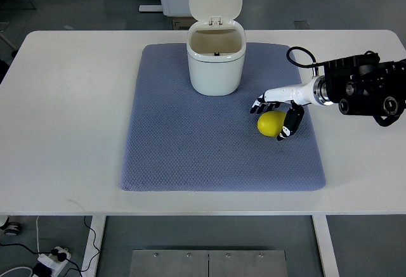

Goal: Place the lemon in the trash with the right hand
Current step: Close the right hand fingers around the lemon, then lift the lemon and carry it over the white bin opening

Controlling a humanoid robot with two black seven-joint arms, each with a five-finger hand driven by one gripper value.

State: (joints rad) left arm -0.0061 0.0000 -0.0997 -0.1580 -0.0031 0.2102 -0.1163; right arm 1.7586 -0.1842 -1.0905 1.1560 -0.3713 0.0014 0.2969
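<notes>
Lemon lies on blue mat, to right and nearer camera from white trash bin, lid up. Right hand at lemon, fingers partly open over its far side, thumb on right side. Table white.

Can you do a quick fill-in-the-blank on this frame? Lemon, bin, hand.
1. The lemon lies on the ____ mat.
2. The trash bin stands with its lid ____.
3. The ____ hand is at the lemon, which has not been lifted off the mat.

Missing words: blue; open; right
</notes>
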